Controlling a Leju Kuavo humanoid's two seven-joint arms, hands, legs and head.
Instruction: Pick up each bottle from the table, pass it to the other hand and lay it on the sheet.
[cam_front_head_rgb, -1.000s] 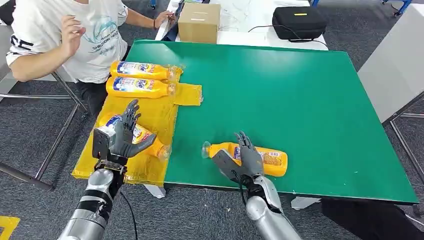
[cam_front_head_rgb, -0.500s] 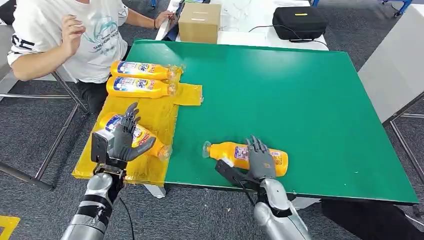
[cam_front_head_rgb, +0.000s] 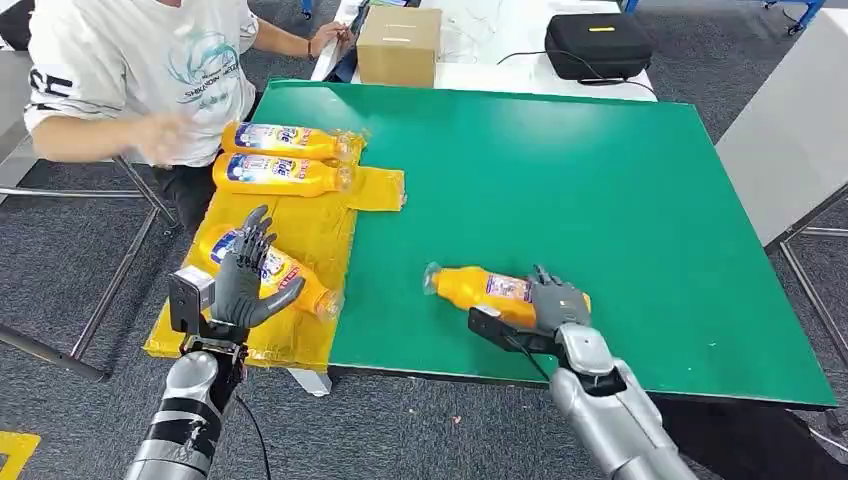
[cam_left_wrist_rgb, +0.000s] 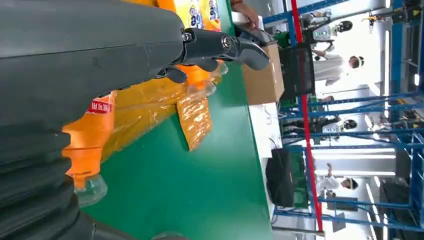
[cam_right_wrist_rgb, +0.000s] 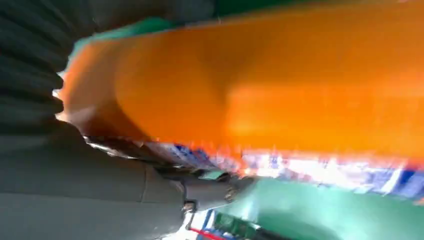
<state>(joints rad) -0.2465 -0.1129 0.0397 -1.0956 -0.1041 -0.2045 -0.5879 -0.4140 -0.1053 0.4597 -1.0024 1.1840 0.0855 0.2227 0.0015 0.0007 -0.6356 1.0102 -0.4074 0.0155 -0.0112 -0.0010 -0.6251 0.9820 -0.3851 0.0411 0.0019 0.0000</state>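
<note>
Just beyond the spread, empty left hand (cam_front_head_rgb: 240, 285), a third bottle (cam_front_head_rgb: 268, 268) is seen on the sheet (cam_front_head_rgb: 320, 225). An orange bottle (cam_front_head_rgb: 490, 292) is gripped by the right hand (cam_front_head_rgb: 555, 305), cap pointed away leftward.

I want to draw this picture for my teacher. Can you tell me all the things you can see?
Orange plastic bottles: three lying on the yellow sheet, one in the right hand.
Yellow plastic sheet: one, table's left end.
Green table top: one, centre.
Brown cardboard box: one, behind the table.
Black case: one, white table at the back.
Person in white T-shirt: one, back left.
Left hand: grey, above the sheet, holding nothing.
Right hand: grey, gripping a bottle.
</note>
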